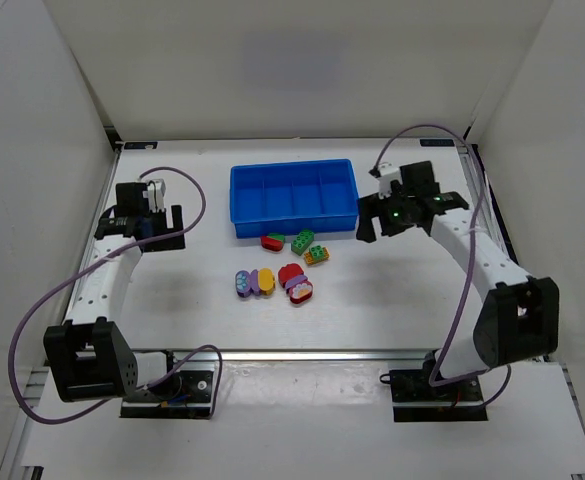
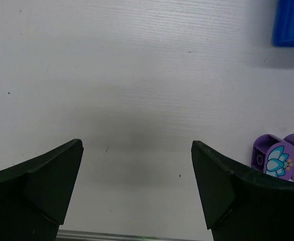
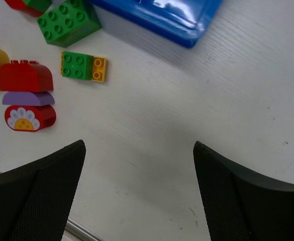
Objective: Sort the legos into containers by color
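The legos lie loose on the white table (image 1: 392, 300), all outside the blue tray (image 1: 294, 229) on its near side. A red-and-green brick (image 1: 272, 240), a green brick (image 1: 302, 241) and a green-and-orange brick (image 1: 316, 254) sit just beside the tray's near wall. A purple brick (image 1: 243, 283), a yellow brick (image 1: 262, 281), a red arch (image 1: 291, 274) and a purple-and-red brick (image 1: 299, 291) lie further from that wall.

Both wrist views cut the tray down to one corner. The right wrist view clips the red-and-green brick and the yellow brick at its edge, and the left wrist view clips the purple brick.

The purple brick carries a printed blue-and-white flower, and the purple-and-red brick a white-and-yellow one.

The left gripper (image 2: 136, 144), well to the left of the tray, has its jaws spread wide over bare table, holding nothing. The right gripper (image 3: 138, 145), just off the tray's right end, also gapes wide and holds nothing.
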Available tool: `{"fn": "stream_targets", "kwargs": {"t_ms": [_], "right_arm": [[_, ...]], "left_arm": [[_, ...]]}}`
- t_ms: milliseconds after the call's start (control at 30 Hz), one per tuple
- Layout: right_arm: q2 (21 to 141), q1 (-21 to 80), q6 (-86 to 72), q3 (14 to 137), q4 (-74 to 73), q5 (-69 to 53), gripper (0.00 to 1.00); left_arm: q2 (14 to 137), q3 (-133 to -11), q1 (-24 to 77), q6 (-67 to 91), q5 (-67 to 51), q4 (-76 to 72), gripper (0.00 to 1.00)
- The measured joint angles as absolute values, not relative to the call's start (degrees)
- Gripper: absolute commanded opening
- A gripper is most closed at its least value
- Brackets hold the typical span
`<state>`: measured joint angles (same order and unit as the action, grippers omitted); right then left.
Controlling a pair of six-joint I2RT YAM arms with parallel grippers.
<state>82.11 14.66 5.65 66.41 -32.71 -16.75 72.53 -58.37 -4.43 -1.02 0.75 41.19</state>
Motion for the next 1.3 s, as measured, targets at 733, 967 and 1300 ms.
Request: {"fn": "stream_targets", "kwargs": {"t_ms": [733,967,1300], "right_arm": [[96.03,31.53,-4.54,72.42,-32.60,-1.43,0.69],[98.54,34.63,-5.63,75.29,-32.51,-1.63,0.82],[103.92,36.27,-5.63,79.07,-32.36,-1.48,0.88]], "left_arm": [[73.58,-61.49,-5.50,-2.28,2.61,45.01,0.99],[74.70,-61.49,-5.96,-2.26,2.68,45.01,0.99],[74.94,-61.49,-5.96,-1.89,2.83,45.01,0.99]]}}
